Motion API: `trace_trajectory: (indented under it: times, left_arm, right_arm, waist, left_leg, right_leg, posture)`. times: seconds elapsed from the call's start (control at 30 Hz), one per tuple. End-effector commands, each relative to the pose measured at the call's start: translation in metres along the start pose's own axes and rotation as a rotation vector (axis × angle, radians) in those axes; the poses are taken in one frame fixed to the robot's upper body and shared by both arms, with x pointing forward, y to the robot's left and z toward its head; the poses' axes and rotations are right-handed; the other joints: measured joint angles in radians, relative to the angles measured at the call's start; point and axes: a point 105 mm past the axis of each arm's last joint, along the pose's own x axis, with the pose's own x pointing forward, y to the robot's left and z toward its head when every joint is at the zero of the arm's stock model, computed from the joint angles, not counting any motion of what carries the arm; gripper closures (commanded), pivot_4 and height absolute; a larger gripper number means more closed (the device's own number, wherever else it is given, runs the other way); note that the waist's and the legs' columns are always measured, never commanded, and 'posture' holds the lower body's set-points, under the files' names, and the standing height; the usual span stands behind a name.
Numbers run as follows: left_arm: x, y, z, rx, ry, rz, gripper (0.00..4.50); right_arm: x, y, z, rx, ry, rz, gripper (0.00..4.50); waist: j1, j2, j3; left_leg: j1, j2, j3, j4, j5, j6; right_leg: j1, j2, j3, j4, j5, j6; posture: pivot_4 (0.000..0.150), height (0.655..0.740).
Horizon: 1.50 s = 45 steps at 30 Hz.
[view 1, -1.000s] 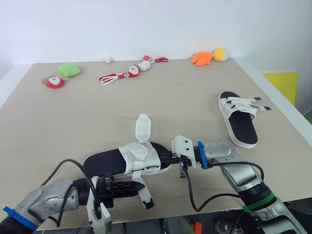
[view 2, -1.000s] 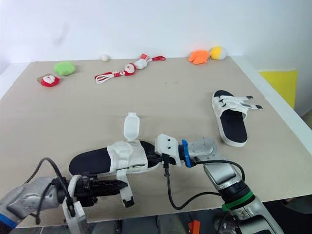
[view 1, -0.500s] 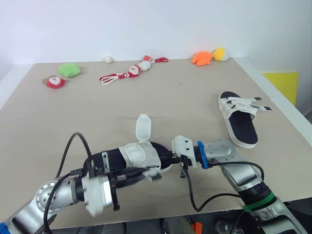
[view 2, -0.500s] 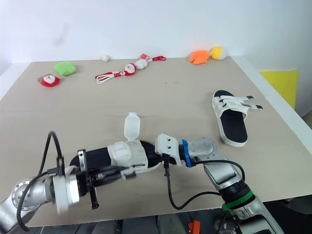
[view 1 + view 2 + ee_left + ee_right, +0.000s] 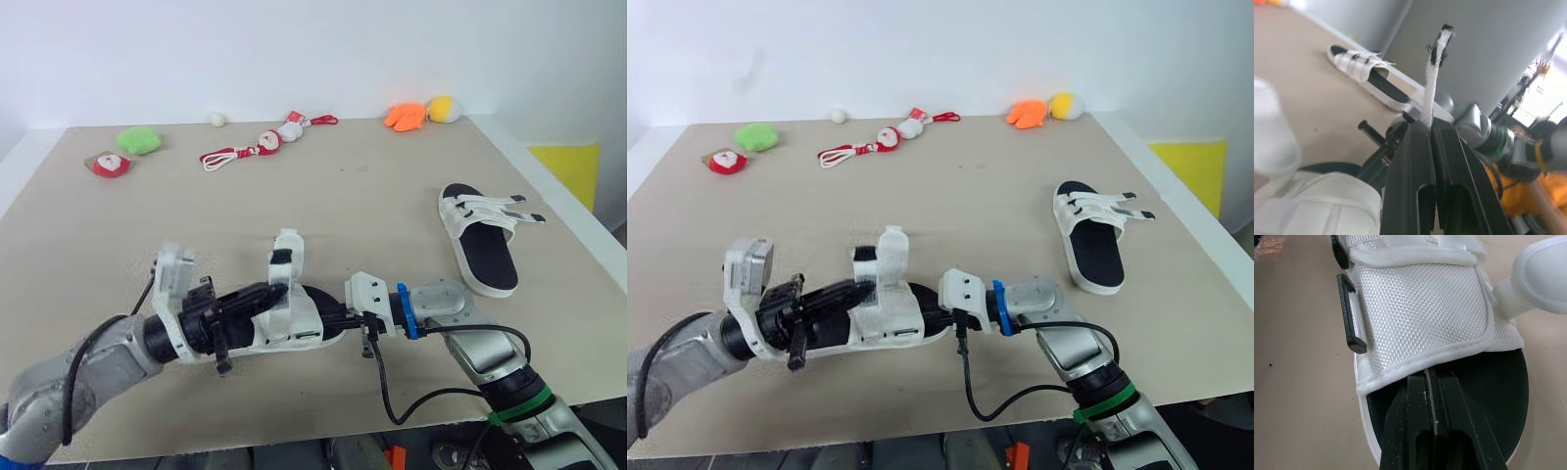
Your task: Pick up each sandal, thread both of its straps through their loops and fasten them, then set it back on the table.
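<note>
White strap (image 5: pixel 1433 73) sits clamped in our left pincer (image 5: pixel 1430 126), our right pincer (image 5: pixel 1431 376) rests shut in the near sandal (image 5: pixel 1420 298) at the counter (image 5: pixel 392 196) front, and we judge no strap fastened yet, far sandal (image 5: pixel 485 257) waiting

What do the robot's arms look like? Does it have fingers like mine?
The left arm and right arm are silvery grey tubes. The right one wears a blue ring and a green band, and a black cable loops under it. Each arm ends in a white block and two thin black fingers: the left gripper and the right gripper.
</note>
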Motion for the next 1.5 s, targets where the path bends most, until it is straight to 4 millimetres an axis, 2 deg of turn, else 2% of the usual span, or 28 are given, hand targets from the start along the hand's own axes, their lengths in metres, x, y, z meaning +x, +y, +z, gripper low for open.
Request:
trace_trajectory:
  times: [0.03, 0.3, 0.5, 0.73, 1.13, 1.43, 1.5]
  left_arm:
    - [0.001, 0.005, 0.019, -0.096, -0.089, 0.018, 4.44]
    - [0.005, 0.028, 0.017, -0.212, -0.106, 0.097, 4.44]
    - [0.002, 0.037, 0.012, -0.267, -0.120, 0.152, 4.44]
    - [-0.002, 0.044, 0.006, -0.256, -0.097, 0.213, 4.44]
    - [-0.016, 0.062, -0.020, -0.209, -0.022, 0.283, 4.44]
    - [-0.018, 0.072, -0.026, -0.164, 0.000, 0.323, 4.44]
    - [-0.017, 0.072, -0.025, -0.156, -0.001, 0.319, 3.88]
  right_arm:
    - [0.004, 0.007, -0.015, 0.037, 0.060, 0.026, 4.50]
    - [0.004, 0.010, -0.016, 0.043, 0.060, 0.027, 4.50]
    - [0.004, 0.011, -0.016, 0.044, 0.059, 0.025, 4.50]
    - [0.005, 0.011, -0.015, 0.046, 0.055, 0.024, 4.50]
    - [0.006, 0.010, -0.013, 0.047, 0.048, 0.021, 4.50]
    - [0.006, 0.010, -0.012, 0.047, 0.046, 0.019, 4.50]
    - [0.006, 0.010, -0.012, 0.047, 0.046, 0.019, 4.50]
  waist:
    - [0.000, 0.000, 0.000]
    - [0.000, 0.000, 0.000]
    - [0.000, 0.000, 0.000]
    - [0.000, -0.001, 0.000]
    - [0.000, -0.001, 0.000]
    - [0.000, -0.001, 0.000]
    - [0.000, -0.001, 0.000]
  left_leg:
    - [0.000, 0.000, 0.000, 0.000, 0.000, 0.000]
    - [-0.001, -0.001, -0.004, 0.001, 0.000, 0.000]
    - [-0.002, -0.001, -0.004, 0.001, 0.000, 0.000]
    - [-0.002, -0.001, -0.005, 0.001, 0.000, 0.000]
    - [-0.002, -0.001, -0.005, 0.001, 0.000, 0.000]
    - [-0.002, -0.001, -0.005, 0.001, 0.000, 0.000]
    - [-0.002, -0.001, -0.005, 0.001, 0.000, 0.000]
  right_leg:
    - [0.000, 0.000, 0.000, 0.000, 0.000, 0.000]
    - [0.001, 0.002, 0.000, 0.000, 0.000, 0.000]
    - [0.001, 0.001, -0.001, 0.000, 0.000, 0.000]
    - [0.001, 0.001, -0.001, 0.000, 0.000, 0.000]
    - [0.000, 0.002, -0.001, 0.000, 0.000, 0.000]
    - [0.000, 0.001, -0.001, 0.000, 0.000, 0.000]
    - [0.000, 0.001, -0.001, 0.000, 0.000, 0.000]
  posture:
    - [0.150, 0.7400]
    - [0.150, 0.7400]
    - [0.150, 0.7400]
    - [0.150, 0.7400]
    - [0.150, 0.7400]
    - [0.150, 0.7400]
    - [0.150, 0.7400]
